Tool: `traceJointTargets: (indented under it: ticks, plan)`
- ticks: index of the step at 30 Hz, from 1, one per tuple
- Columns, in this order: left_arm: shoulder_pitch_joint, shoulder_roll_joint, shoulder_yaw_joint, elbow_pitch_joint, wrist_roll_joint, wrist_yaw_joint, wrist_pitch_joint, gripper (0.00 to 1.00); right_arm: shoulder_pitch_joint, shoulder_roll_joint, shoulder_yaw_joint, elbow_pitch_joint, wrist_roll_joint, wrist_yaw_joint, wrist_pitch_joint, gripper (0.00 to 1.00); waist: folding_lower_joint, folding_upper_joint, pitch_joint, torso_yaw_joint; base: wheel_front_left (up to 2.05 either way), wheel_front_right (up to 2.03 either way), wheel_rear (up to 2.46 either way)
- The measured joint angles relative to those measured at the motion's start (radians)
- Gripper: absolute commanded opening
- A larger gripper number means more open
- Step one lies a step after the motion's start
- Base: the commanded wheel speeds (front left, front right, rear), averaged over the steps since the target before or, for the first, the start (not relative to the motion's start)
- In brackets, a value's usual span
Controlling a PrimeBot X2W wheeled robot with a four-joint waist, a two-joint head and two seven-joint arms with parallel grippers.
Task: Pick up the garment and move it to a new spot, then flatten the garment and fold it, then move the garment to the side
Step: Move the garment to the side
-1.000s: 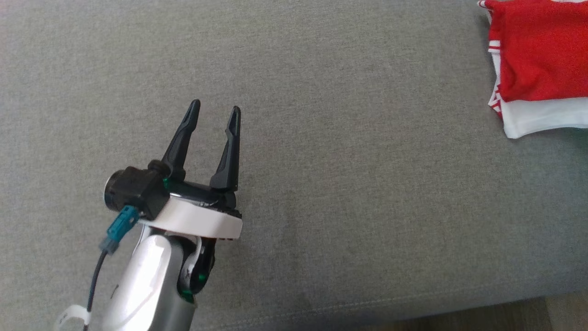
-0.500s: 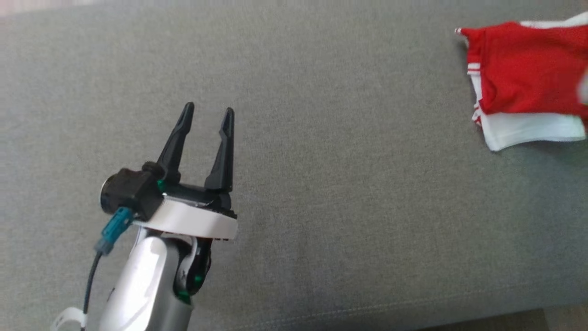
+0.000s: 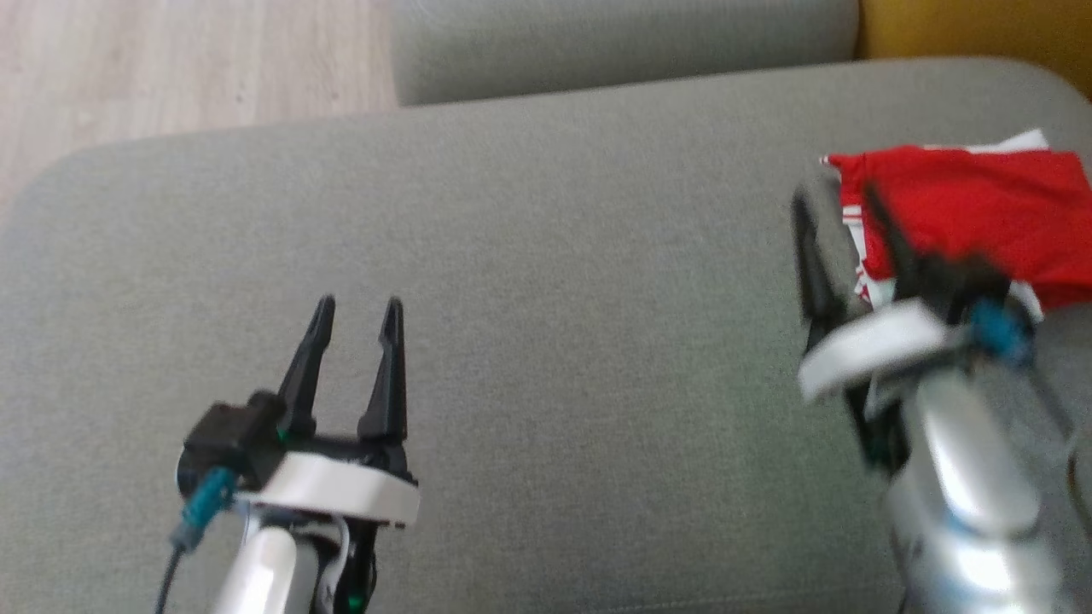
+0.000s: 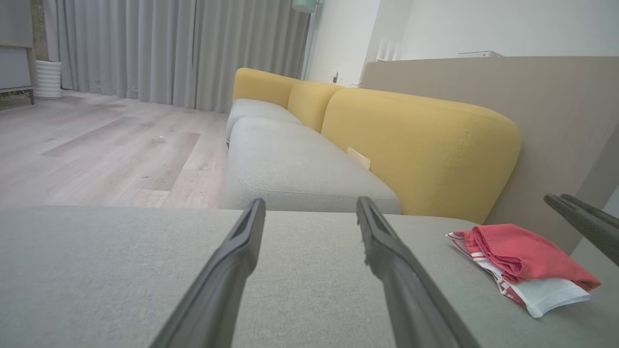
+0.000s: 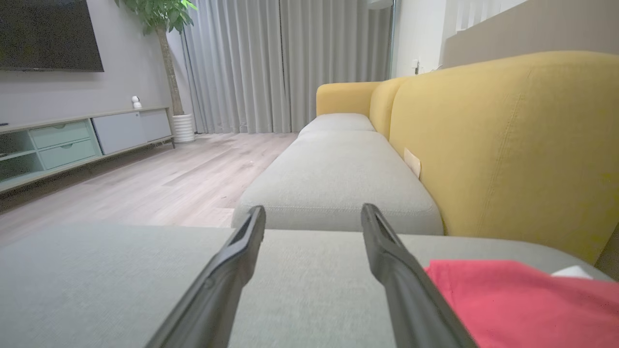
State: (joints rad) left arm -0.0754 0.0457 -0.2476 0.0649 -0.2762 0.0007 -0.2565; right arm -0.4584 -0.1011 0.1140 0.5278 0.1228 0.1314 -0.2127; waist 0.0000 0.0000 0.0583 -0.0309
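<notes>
**op:** Head camera's tipped up since a second ago. Now I can see the far edge of the sofa cushion (image 3: 554,213) and a strip of floor (image 3: 171,60), and the right arm (image 3: 964,477) is in frame too. The garment itself hasn't budged, as far as I can tell. Nearest me on the left, the left jaws are spread and empty over bare cushion. Right jaws are spread too, pinching nothing.

**reply:** ok, but where's the garment vs the jaws?

**op:** The garment (image 3: 998,205) lies folded, red over white, at the right end of the cushion, near the yellow backrest (image 4: 420,135). Right jaws are blurry but sit right at its left edge. From the right wrist cam it's just to the right of them, outside the gap. Its long axis runs left-right across my head view. Right arm's way closer, left is well apart. I'd say the move-aside looks done.
</notes>
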Motion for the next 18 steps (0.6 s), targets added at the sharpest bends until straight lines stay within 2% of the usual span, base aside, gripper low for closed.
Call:
traceJointTargets:
  ticks: [4,7,12,18]
  plan:
    - [0.048,0.002,0.007,-0.007,0.027,0.044,0.000,1.00,0.166,0.031,0.005,-0.061,0.011,0.000,-0.018,1.00,0.0000,0.0000,-0.038,0.012,0.00,0.00,0.00]
    - [0.068,0.002,0.004,-0.007,0.040,0.045,0.000,1.00,0.248,0.040,0.007,-0.082,-0.012,0.000,-0.028,1.00,0.0000,0.0000,-0.053,0.013,0.00,0.00,0.00]
    - [0.094,0.002,0.008,-0.010,0.040,0.080,0.000,1.00,0.330,0.043,-0.003,-0.182,0.055,0.000,-0.036,1.00,0.0000,0.0000,-0.068,0.010,0.00,0.00,0.00]
    - [0.126,0.003,0.010,-0.024,0.055,0.092,0.000,1.00,0.411,0.049,-0.025,-0.305,0.087,0.000,-0.038,1.00,0.0000,0.0000,-0.076,0.001,0.00,0.00,0.00]
